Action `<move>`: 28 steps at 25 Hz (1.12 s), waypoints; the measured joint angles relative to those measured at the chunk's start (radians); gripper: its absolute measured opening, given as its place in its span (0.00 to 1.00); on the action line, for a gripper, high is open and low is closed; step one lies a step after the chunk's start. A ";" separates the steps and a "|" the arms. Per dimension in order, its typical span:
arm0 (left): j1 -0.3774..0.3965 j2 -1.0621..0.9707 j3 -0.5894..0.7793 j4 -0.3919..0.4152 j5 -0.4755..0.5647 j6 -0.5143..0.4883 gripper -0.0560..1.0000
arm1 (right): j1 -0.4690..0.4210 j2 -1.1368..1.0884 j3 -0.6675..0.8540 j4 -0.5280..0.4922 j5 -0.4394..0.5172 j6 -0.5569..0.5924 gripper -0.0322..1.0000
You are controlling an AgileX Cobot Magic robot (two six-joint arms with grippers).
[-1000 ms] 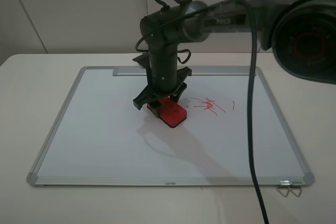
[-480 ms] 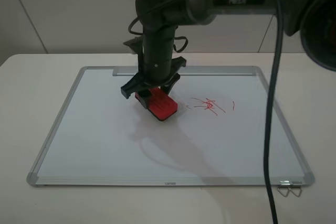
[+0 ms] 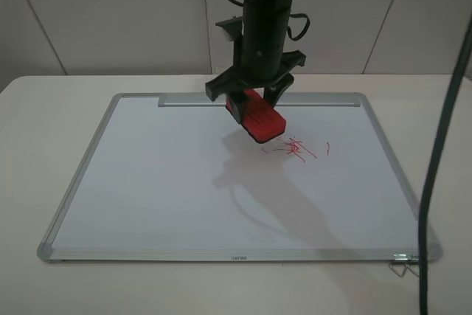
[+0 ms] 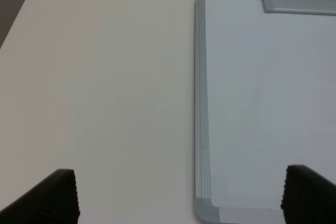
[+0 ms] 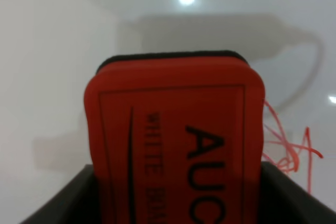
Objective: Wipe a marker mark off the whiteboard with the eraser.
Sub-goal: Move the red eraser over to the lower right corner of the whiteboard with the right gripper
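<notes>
Off the left edge of the large white aluminium-framed whiteboard [image 3: 147, 189], over the pale beige table [image 4: 105, 77], the left gripper [image 4: 186, 198] hangs with its two dark fingers spread wide and nothing between them. The left half of the whiteboard is bare white. The larger marker mark, with its long lines and peak, shows nowhere on it, so I judge it already wiped.

Near the whiteboard's middle, toward its silver tray bar [image 3: 184, 99], the right gripper [image 3: 251, 103] is clamped on the small red block eraser [image 3: 258, 119] with black lettering. A second ago that eraser sat on the whiteboard, left of the remaining red, and half a second ago it was further left. Now it is lifted clear and tilted, its shadow well apart from it. That reads as the end of a stroke, not a wipe in progress.

Just right of the eraser, a smaller dense red squiggle [image 3: 291, 148] and a short red dash [image 3: 327, 147] remain. At the whiteboard's near right corner lie two metal binder clips [image 3: 404, 265].
</notes>
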 joint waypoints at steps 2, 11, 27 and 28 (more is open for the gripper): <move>0.000 0.000 0.000 0.000 0.000 0.000 0.79 | -0.036 -0.047 0.062 -0.002 0.000 0.011 0.53; 0.000 0.000 0.000 0.000 0.000 0.000 0.79 | -0.273 -0.297 0.478 -0.008 -0.152 0.093 0.53; 0.000 0.000 0.000 0.000 0.000 0.000 0.79 | -0.431 -0.510 0.944 -0.012 -0.484 0.175 0.53; 0.000 0.000 0.000 0.000 0.000 0.000 0.79 | -0.431 -0.510 0.950 -0.013 -0.496 0.187 0.53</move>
